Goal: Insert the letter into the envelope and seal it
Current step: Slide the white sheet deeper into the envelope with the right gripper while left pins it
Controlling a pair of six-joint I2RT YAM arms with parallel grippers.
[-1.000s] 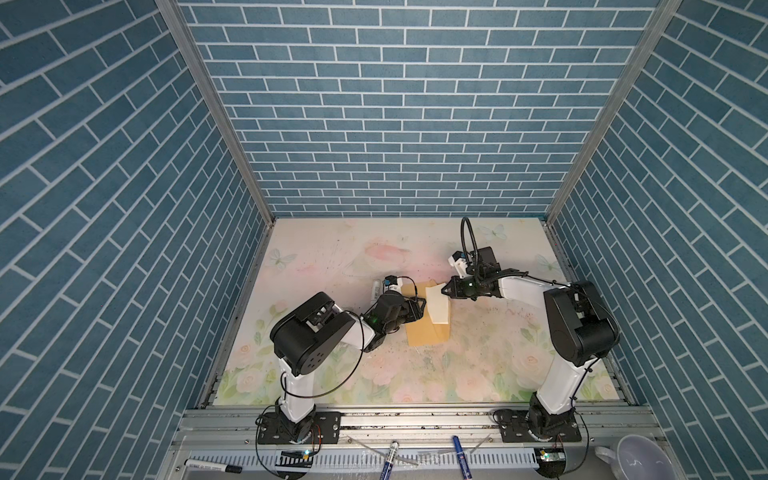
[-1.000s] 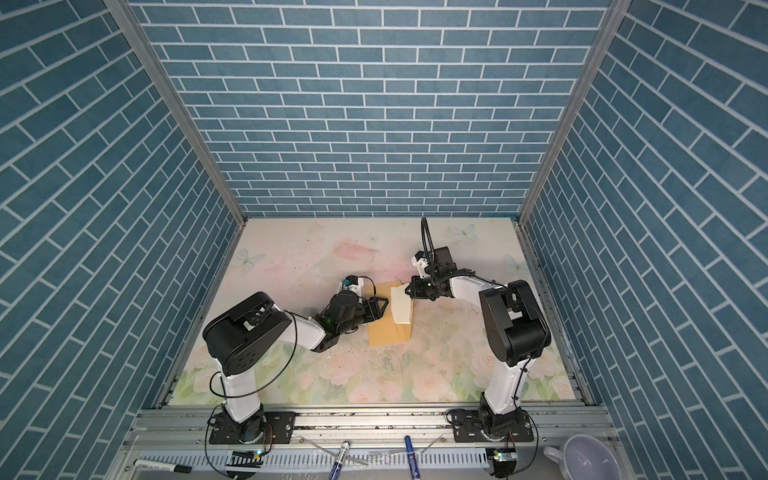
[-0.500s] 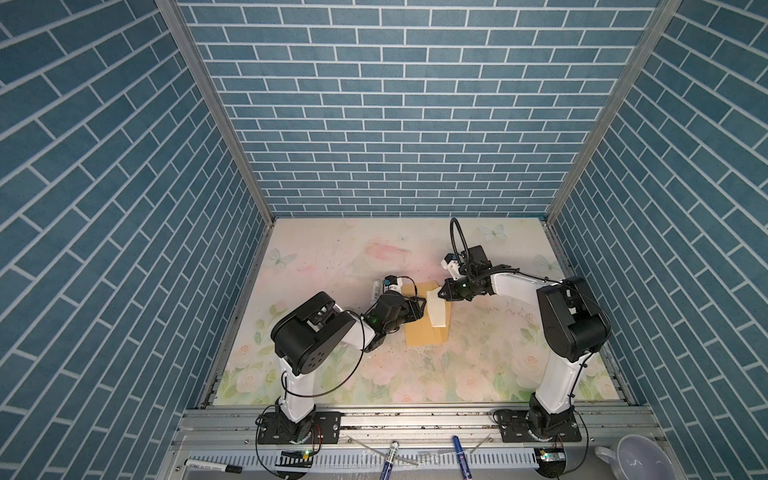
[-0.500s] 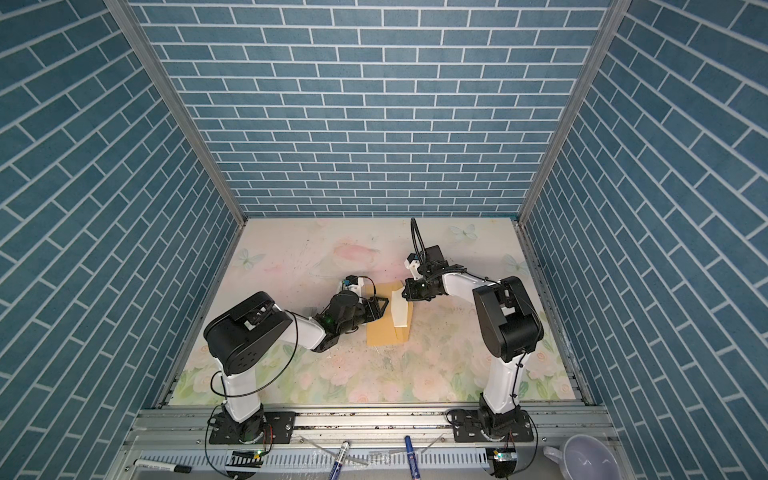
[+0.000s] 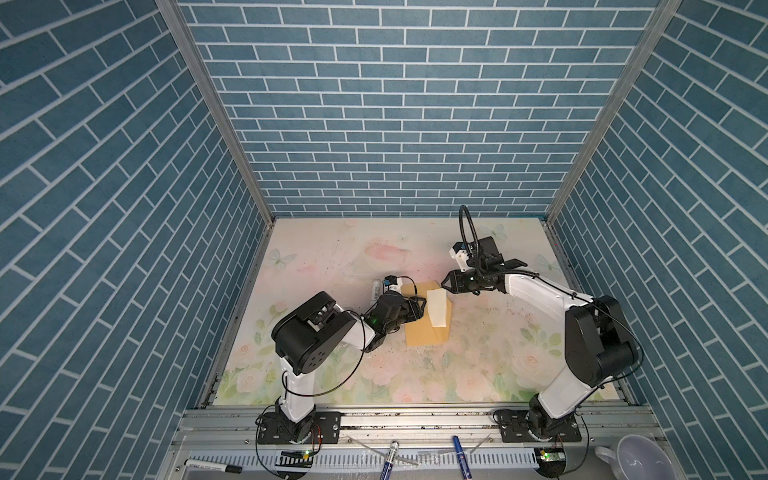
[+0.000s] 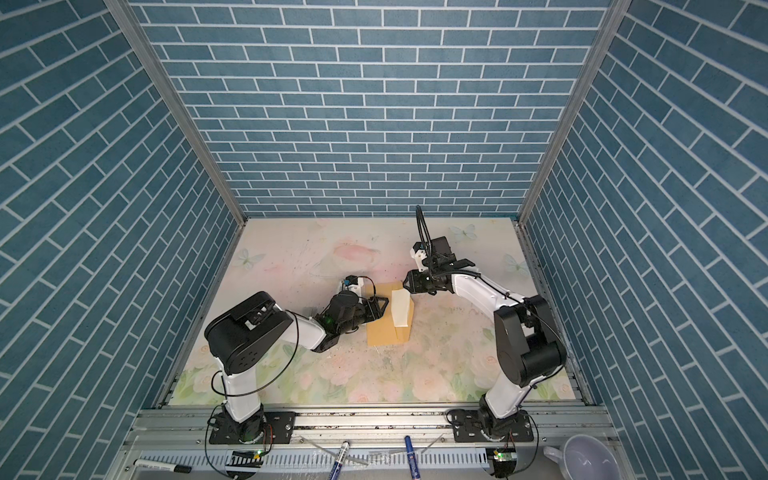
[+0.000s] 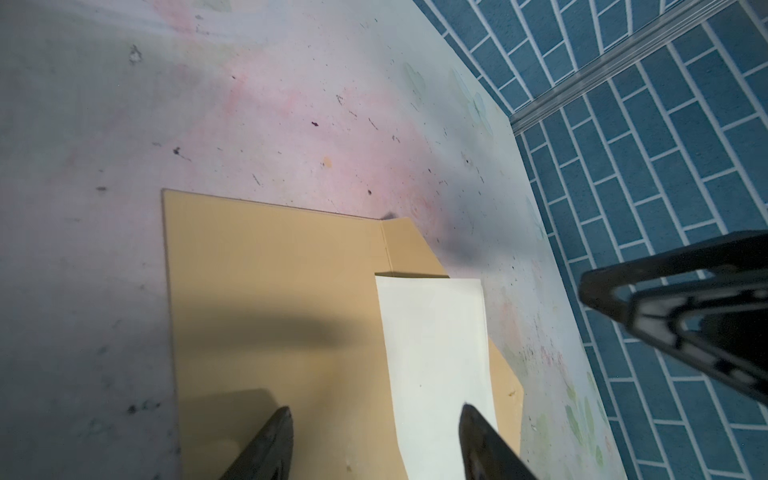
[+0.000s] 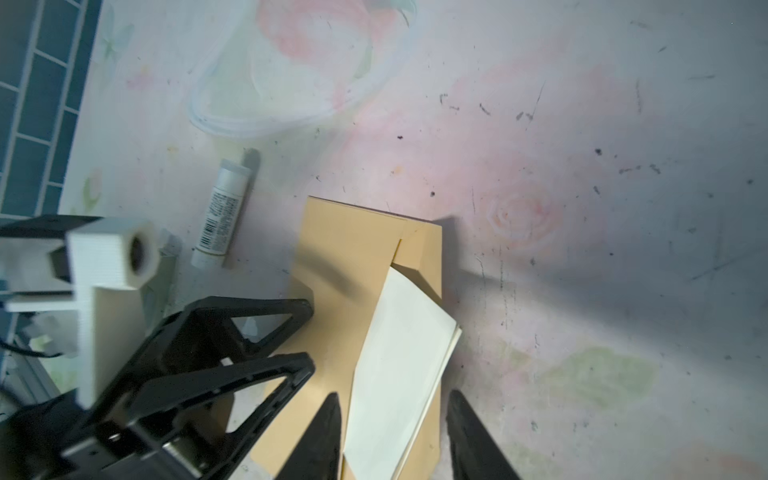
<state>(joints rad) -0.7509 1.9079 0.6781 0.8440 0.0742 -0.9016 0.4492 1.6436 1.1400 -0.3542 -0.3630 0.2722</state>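
Plainly, the folded letter [image 8: 399, 353] lies atop the envelope [image 8: 345, 249], clear of the right pincer's [image 8: 393, 395] parted jaws; the left pincer [image 7: 376, 409] is wide, empty.

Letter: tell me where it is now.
In a top view the letter lies mid-table on the envelope's right side, between the left hand and the right hand.

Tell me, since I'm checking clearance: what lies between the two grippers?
The folded letter, lying on the envelope, sits between the left gripper and the right gripper; both top views show it.
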